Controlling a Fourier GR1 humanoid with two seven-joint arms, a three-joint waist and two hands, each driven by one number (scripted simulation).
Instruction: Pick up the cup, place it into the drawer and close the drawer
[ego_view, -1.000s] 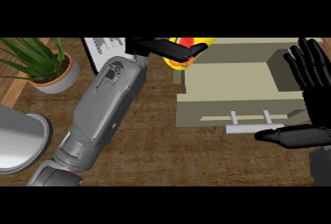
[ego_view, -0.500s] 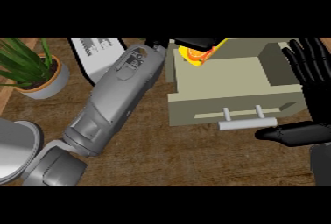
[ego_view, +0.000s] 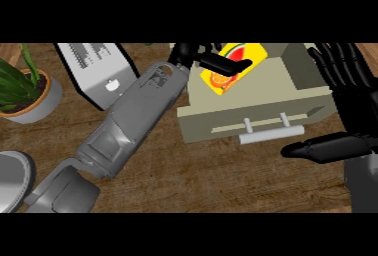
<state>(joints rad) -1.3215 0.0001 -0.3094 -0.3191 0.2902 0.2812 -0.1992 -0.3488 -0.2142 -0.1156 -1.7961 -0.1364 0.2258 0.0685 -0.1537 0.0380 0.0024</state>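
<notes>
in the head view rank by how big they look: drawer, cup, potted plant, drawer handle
1. drawer
2. potted plant, cut off by the view's left edge, so unsure
3. cup, partly hidden by the left hand
4. drawer handle

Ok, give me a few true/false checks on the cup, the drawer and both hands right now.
1. The left robot hand holds the yellow cup over the open drawer. True.
2. The drawer is shut. False: it stands pulled out, with the cup above its inside.
3. The right robot hand grips the drawer's handle. False: it is open at the drawer's right side, its thumb below and right of the handle, not on it.
4. A potted plant stands at the view's left. True.
5. The cup lies on the counter by the plant. False: it is at the drawer, in the left robot hand.
</notes>
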